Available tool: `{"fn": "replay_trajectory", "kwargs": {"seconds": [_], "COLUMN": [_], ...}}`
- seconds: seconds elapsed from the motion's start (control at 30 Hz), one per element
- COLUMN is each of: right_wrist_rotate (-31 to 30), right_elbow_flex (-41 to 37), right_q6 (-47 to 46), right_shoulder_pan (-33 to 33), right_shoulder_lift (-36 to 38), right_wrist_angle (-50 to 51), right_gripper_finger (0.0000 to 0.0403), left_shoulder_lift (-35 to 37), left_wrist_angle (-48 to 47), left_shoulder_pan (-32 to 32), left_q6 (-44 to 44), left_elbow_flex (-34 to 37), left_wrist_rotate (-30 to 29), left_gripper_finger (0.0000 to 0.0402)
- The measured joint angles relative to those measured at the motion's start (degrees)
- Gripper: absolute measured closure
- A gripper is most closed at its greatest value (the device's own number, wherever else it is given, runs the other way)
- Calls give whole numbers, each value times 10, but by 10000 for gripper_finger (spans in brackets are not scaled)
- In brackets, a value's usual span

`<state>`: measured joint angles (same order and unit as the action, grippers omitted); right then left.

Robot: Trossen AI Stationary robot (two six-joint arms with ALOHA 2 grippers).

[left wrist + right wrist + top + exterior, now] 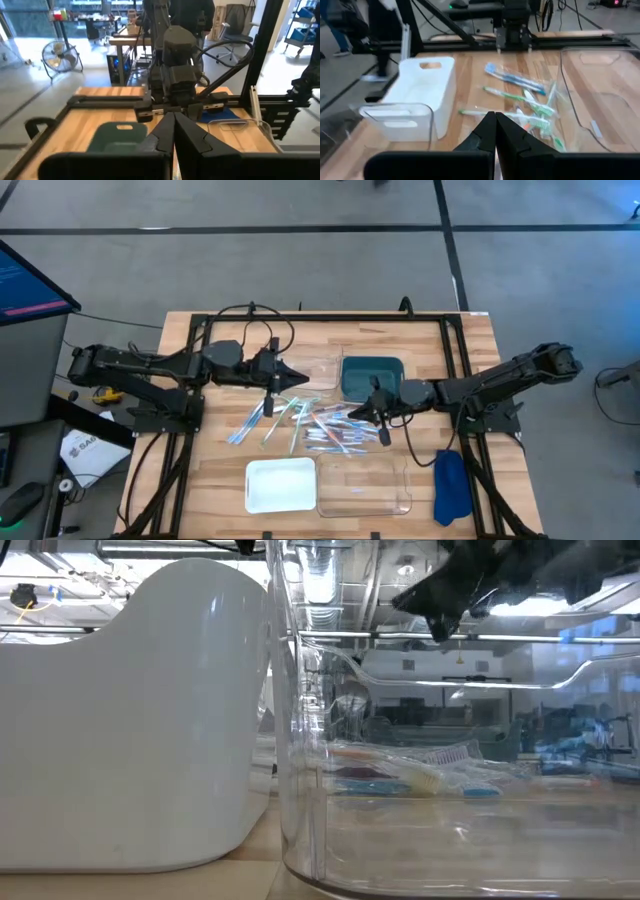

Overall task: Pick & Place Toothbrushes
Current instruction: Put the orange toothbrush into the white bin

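Several toothbrushes [300,425] in blue, green, white and pink lie loose in a heap on the middle of the wooden table; they also show in the right wrist view [525,100] and, through a clear wall, in the low view [400,775]. My right gripper [352,413] hangs shut well above the heap's right end, pointing toward the table's left [495,131]. My left gripper [300,377] is shut and raised above the table, beyond the heap's far left side, pointing right [173,134]. Neither has anything between its fingers.
A white tray [282,483] and a clear tray [365,485] stand side by side at the near edge. A green tray [372,375] and another clear tray [322,370] stand beyond the heap. A blue cloth [452,485] lies at the near right.
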<state>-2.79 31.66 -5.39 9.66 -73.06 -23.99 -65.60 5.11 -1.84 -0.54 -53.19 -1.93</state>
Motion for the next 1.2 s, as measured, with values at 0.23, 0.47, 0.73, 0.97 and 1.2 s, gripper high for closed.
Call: {"fn": "replay_trajectory", "kwargs": {"seconds": [0.23, 0.47, 0.73, 0.97, 1.2], "right_wrist_rotate": [-1, -1, 0, 0, 0], "right_elbow_flex": [0, 9, 15, 15, 15], "right_q6": [0, 0, 29, 28, 28], "right_shoulder_pan": [-21, -34, -33, -29, -12], "right_shoulder_lift": [-53, -69, -68, -68, -68], "right_wrist_angle": [-44, -49, -52, -52, -66], "right_gripper_finger": [403, 403, 403, 403, 403], "left_shoulder_lift": [0, 0, 0, 0, 0], "left_wrist_angle": [0, -4, -11, -16, -28], "left_shoulder_pan": [0, -1, -1, -5, -29], "left_q6": [-44, -79, -135, -165, -180], "left_elbow_flex": [11, 25, 45, 52, 52], "left_wrist_rotate": [0, 0, 2, 2, -2], "left_gripper_finger": [399, 399, 399, 399, 399]}}
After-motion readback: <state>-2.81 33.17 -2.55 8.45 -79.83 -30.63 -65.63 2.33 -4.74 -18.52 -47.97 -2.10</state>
